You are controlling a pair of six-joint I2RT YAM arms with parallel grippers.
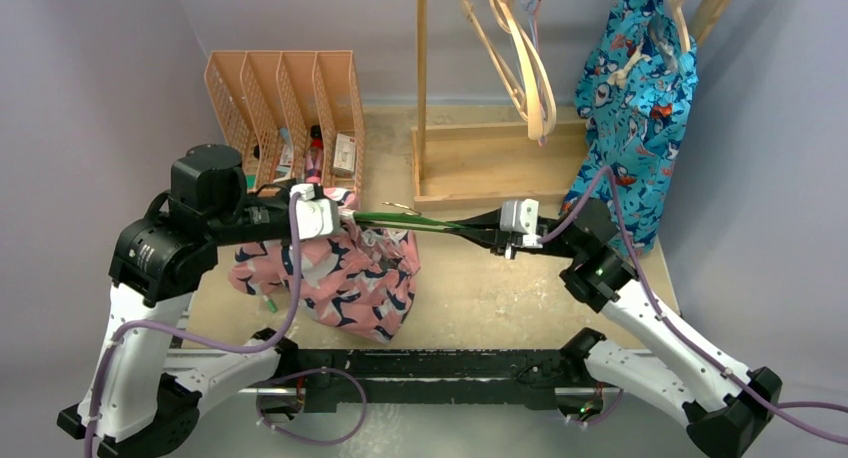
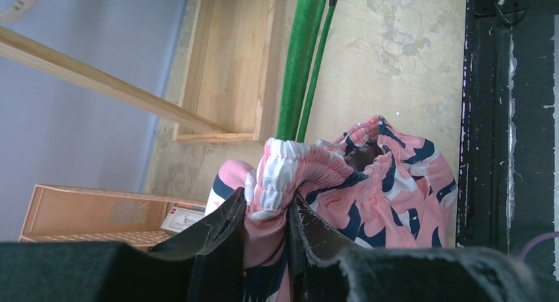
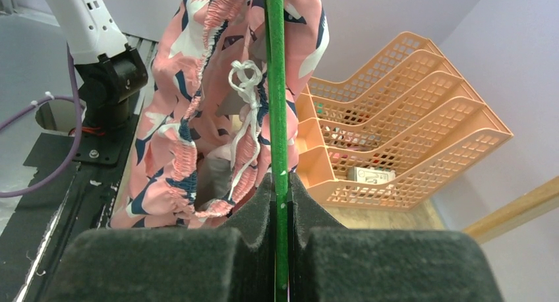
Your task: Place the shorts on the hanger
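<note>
The pink shorts with navy-and-white print hang bunched left of centre, lower folds on the table. My left gripper is shut on their gathered waistband, fabric pinched between both fingers. The thin green hanger runs level between the two grippers. Its far end goes into the waist opening, next to the white drawstring. My right gripper is shut on the hanger's green bar, which passes straight between its pads. The hanger's hook sticks out beside the green bar.
A peach file organizer stands at the back left. A wooden rack at the back centre carries pale wooden hangers. A bright blue printed garment hangs at the back right. A black rail runs along the near edge.
</note>
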